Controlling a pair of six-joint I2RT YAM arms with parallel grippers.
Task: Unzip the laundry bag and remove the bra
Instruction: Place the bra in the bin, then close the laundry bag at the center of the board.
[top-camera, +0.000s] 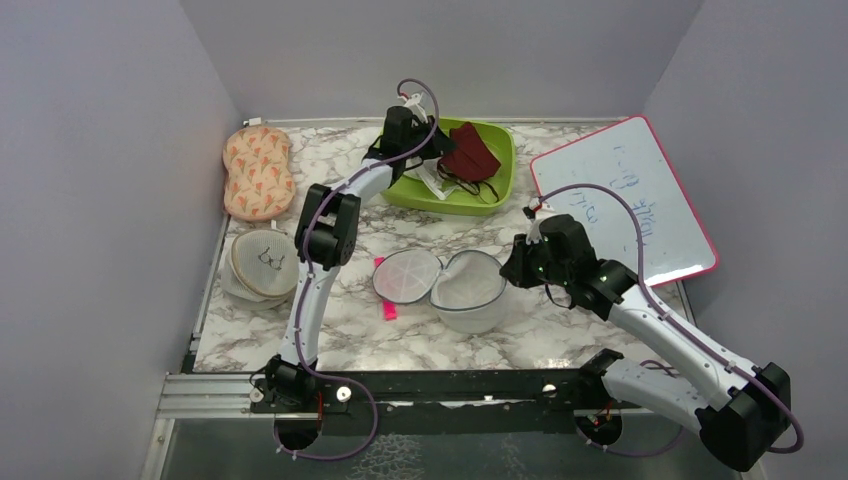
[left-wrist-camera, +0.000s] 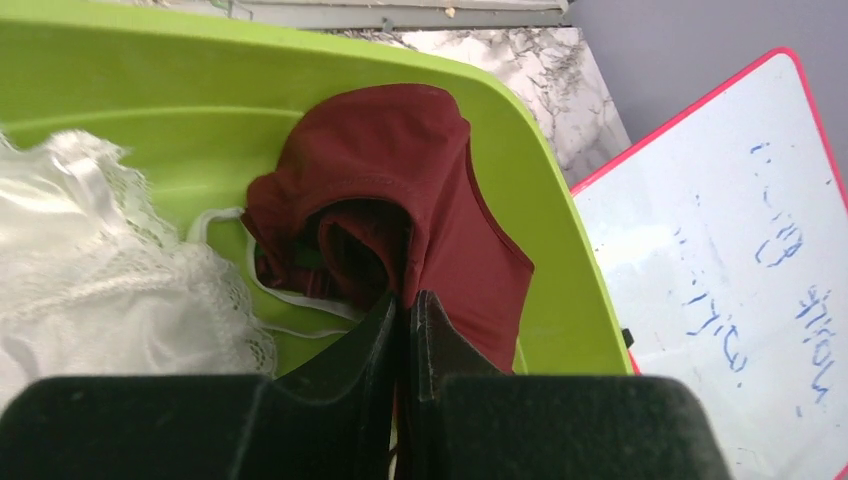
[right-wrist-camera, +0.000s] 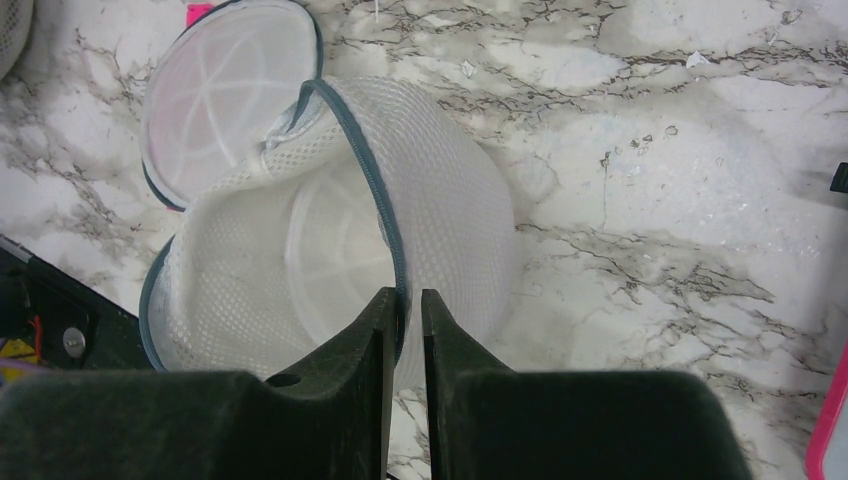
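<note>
The laundry bag (top-camera: 468, 292) lies at the centre of the table (top-camera: 340, 340), unzipped. Its flat half is folded out to the left and its domed half opens upward, with nothing visible inside. I judge it to be light, springy mesh on a semi-stiff hoop that will slide or tip if pulled, so the correct hold is the dark zip rim (right-wrist-camera: 375, 190), not the mesh. My right gripper (right-wrist-camera: 403, 297) has its fingers together on that rim at the lower centre of the right wrist view. The bra (left-wrist-camera: 420, 170), dark red, lies in the green tray (left-wrist-camera: 180, 130) at the upper centre of the top view, well apart from the bag. I judge it soft, limp and light; take it by a doubled fold of cup or band, not a strap. My left gripper (left-wrist-camera: 403, 300) has its fingers pressed almost together at the bra's lower edge, red fabric apparently pinched between them. A white lace garment (left-wrist-camera: 90, 270) lies just left of the bra. The pale straps (left-wrist-camera: 290, 295) between them may snag. A whiteboard (top-camera: 630, 200) lies right of the tray, and a beige mesh case (top-camera: 262, 262) sits at the left.
</note>
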